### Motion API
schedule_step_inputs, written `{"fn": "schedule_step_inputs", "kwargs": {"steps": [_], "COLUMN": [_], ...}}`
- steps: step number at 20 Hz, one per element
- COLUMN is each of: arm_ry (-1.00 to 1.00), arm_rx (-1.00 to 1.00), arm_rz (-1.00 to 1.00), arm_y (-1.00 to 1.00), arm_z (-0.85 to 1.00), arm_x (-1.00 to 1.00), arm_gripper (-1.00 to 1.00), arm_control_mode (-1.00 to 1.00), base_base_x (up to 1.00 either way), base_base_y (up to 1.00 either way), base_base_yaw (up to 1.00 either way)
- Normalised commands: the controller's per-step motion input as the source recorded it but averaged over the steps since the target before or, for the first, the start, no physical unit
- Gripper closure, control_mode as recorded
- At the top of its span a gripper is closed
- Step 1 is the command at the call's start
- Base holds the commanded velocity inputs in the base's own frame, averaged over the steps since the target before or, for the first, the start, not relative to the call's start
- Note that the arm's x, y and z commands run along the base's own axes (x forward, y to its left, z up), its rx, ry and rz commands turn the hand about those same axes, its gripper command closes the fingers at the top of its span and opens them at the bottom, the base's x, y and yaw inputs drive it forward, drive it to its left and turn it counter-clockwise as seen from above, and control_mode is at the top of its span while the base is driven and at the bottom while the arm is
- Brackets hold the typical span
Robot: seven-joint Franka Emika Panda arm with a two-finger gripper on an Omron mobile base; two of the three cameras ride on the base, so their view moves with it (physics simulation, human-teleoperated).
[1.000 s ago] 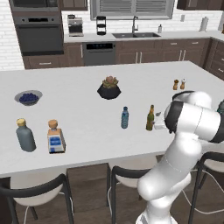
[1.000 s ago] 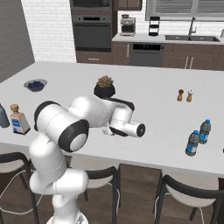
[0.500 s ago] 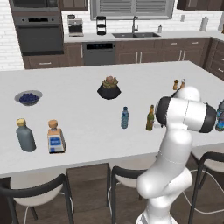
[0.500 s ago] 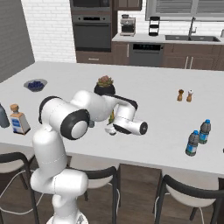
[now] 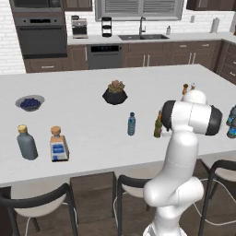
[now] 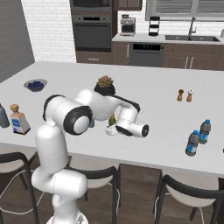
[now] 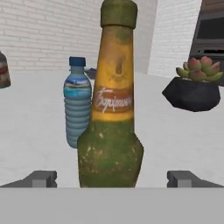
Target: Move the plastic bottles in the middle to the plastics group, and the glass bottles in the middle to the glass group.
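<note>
The slim olive-green glass bottle [image 7: 111,131] with a yellowish label stands upright close in front of the hand, also visible as the green bottle [image 5: 158,126] mid-counter. My gripper [image 7: 113,179] is open, one fingertip [image 7: 41,178] on each side of the bottle's base, not touching it. From the right, the gripper [image 6: 110,130] sits low on the counter by the green bottle [image 6: 112,119]. One blue-capped plastic water bottle [image 5: 132,123] stands just beyond, the same water bottle [image 7: 77,105]. The plastics group [image 6: 197,137] is at the counter's right; the grey bottle [image 5: 26,143] and square clear bottle [image 5: 58,144] stand at the left.
A potted succulent [image 5: 115,92] sits behind the middle bottles, a bowl of blueberries [image 5: 30,102] at the far left, and two small shakers [image 6: 185,95] at the back right. Chairs line the counter's near edge.
The arm's elbow and upper links have swung inward and more upright while the hand stayed low by the green bottle. No bottle has moved.
</note>
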Motion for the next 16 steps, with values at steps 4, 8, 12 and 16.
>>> {"fn": "schedule_step_inputs", "kwargs": {"steps": [4, 8, 12, 16], "arm_ry": [0.00, 0.00, 0.00, 0.01], "arm_rx": [0.02, 0.01, 0.00, 0.06], "arm_rz": [0.02, 0.01, 0.02, 0.13], "arm_y": [0.23, 0.29, 0.09, 0.04], "arm_z": [-0.06, 0.00, 0.00, 0.07], "arm_x": [0.05, 0.06, 0.03, -0.33], "arm_gripper": [-1.00, 1.00, 1.00, 1.00], "arm_control_mode": [-1.00, -1.00, -1.00, -1.00], "base_base_x": [0.00, 0.00, 0.00, 0.00], "base_base_y": [0.00, 0.00, 0.00, 0.00], "base_base_yaw": [0.00, 0.00, 0.00, 0.00]}}
